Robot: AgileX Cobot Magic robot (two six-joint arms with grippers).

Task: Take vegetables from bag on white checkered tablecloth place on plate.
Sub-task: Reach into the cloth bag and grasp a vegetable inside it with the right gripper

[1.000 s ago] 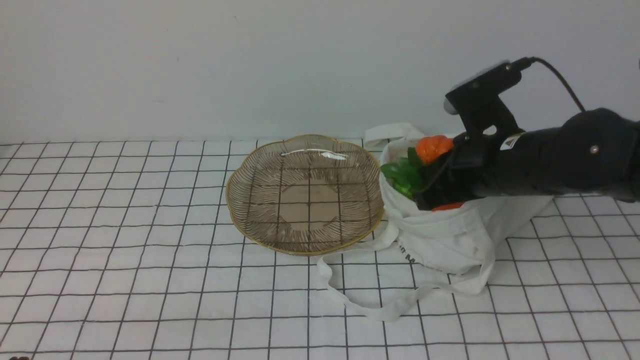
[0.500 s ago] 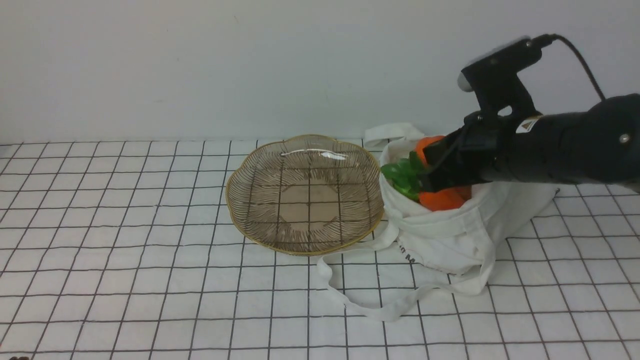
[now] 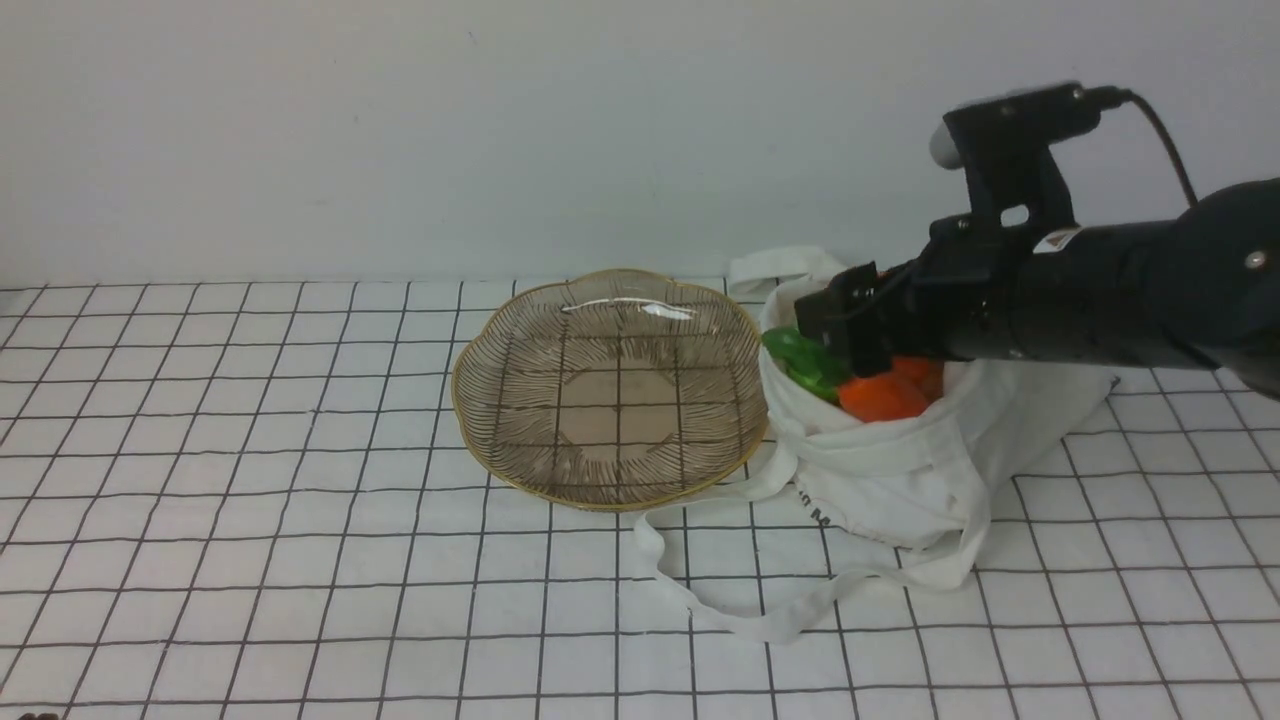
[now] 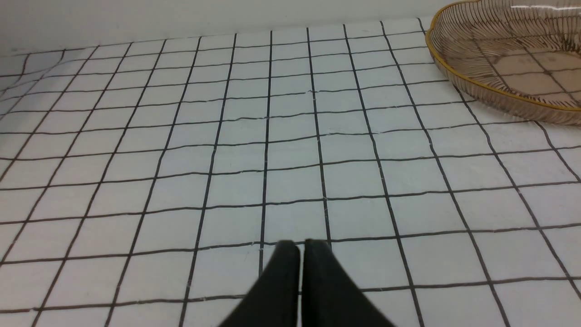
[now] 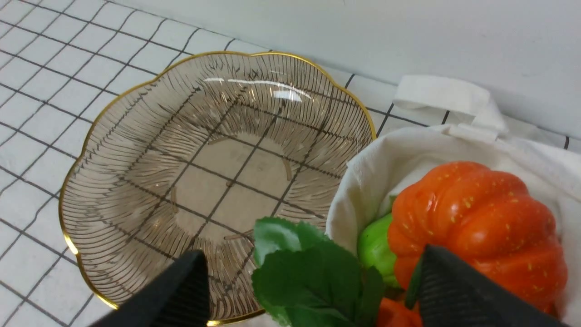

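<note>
The right arm (image 3: 1100, 300) hides most of the vegetables (image 3: 880, 398) in the front view; they lie in the soft white bag (image 3: 900, 480), just beside the ribbed glass plate (image 3: 520, 440) (scalloped, gold-rimmed). The right gripper (image 5: 313, 290) is spread wide above them, gripping nothing. The left gripper (image 4: 297, 250), fingers pressed together, hovers over the checkered tablecloth (image 4: 181, 136).

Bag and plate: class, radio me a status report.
Left tool shut, empty. Right tool open over bag mouth. Vegetables in bag; plate empty. Nothing blocking plate.

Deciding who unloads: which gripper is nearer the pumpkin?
Right. The right gripper hangs open over the pumpkin in the bag; the left gripper, shut, is above tablecloth outside the front view.
</note>
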